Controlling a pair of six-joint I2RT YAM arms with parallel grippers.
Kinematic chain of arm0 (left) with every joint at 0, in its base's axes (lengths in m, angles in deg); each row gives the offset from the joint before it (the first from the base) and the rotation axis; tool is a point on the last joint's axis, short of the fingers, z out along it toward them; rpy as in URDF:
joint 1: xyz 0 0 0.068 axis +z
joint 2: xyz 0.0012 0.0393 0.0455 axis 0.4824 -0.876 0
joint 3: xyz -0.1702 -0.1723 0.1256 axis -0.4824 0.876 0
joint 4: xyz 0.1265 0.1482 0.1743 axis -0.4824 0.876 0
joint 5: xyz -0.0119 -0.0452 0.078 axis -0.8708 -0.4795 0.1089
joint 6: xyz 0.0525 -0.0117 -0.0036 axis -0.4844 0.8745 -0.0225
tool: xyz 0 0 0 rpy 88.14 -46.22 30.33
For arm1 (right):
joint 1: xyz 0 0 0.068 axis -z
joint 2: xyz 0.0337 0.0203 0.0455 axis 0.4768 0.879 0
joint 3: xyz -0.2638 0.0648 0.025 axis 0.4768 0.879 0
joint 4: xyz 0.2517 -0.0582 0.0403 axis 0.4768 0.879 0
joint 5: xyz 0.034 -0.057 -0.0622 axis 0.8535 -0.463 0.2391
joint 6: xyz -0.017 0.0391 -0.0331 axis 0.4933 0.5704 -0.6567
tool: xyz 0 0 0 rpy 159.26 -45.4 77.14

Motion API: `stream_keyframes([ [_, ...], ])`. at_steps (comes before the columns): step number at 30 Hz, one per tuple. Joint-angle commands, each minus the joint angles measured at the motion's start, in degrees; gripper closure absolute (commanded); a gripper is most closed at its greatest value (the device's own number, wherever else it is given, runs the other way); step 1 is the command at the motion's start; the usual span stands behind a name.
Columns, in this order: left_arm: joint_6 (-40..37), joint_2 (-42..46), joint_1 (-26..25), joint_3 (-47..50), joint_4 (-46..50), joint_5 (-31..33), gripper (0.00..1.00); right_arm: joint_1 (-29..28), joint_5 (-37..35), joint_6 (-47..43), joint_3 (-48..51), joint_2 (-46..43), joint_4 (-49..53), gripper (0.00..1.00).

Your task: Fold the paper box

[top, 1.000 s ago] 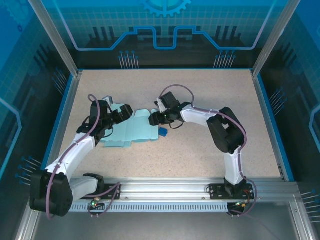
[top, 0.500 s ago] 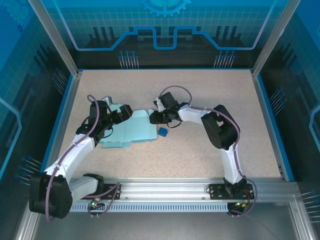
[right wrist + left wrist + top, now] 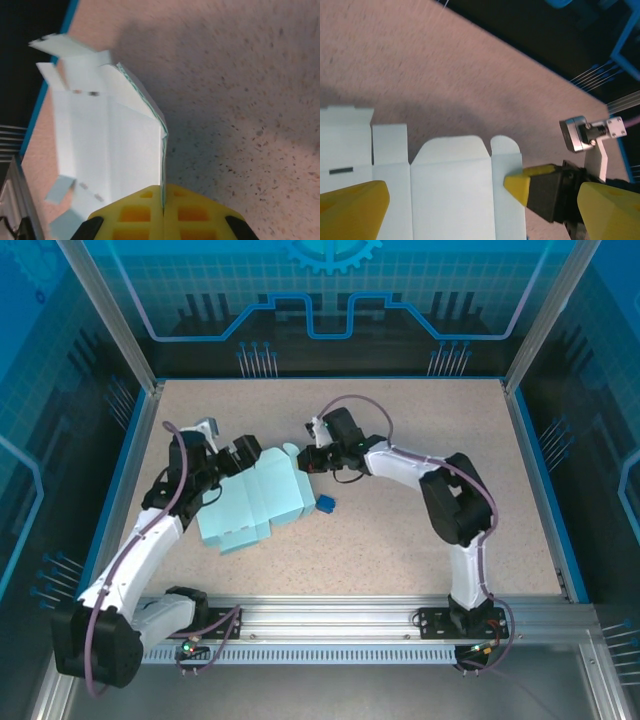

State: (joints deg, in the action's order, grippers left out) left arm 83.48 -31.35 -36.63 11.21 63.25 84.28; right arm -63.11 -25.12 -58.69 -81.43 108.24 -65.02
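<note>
On speckled desk (image 3: 400, 530), ctr: paper box (image 3: 255, 502), pale cyan thin card, matte, creased w/ tabbed flaps; 2 o'clock edge pinched in right claw (image 3: 304, 460); 10 o'clock corner hid under left claw (image 3: 238, 462), wide.

The top external camera looks steeply down from above and behind the arm bases over the whole counter (image 3: 420, 430), while both wrist cameras hover close, each sighting past its own yellow jaws from opposite sides onto the paper box (image 3: 255, 502), shared by all three views.
</note>
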Motion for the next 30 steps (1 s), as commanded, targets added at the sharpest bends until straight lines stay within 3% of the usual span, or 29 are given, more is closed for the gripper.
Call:
stream_keyframes([
  [1,-1.67,1.11,-0.47,-4.68,-3.91,-2.43,0.02,2.64,2.89,-6.99,-1.76,-8.84,5.77,1.00],
  [7,-5.79,-3.53,-0.63,-13.45,-5.47,-4.36,0.03,9.35,2.53,-12.60,2.01,-22.28,13.07,1.00],
  [12,-7.72,-8.49,-0.60,-17.59,-4.99,-3.96,0.04,17.80,5.18,-10.43,8.15,-32.75,11.97,1.00],
  [19,-8.09,-15.34,-0.65,-16.21,-10.98,-13.06,0.06,27.22,8.77,-9.63,12.04,-43.20,12.88,1.00],
  [22,-4.14,-18.92,-1.02,-14.53,-16.27,-17.21,0.06,29.87,9.82,-6.60,14.59,-46.07,8.86,1.00],
  [30,-0.11,-28.05,-5.12,-16.27,-21.87,-19.30,0.04,30.90,10.95,5.39,16.73,-49.23,-1.82,1.00],
])
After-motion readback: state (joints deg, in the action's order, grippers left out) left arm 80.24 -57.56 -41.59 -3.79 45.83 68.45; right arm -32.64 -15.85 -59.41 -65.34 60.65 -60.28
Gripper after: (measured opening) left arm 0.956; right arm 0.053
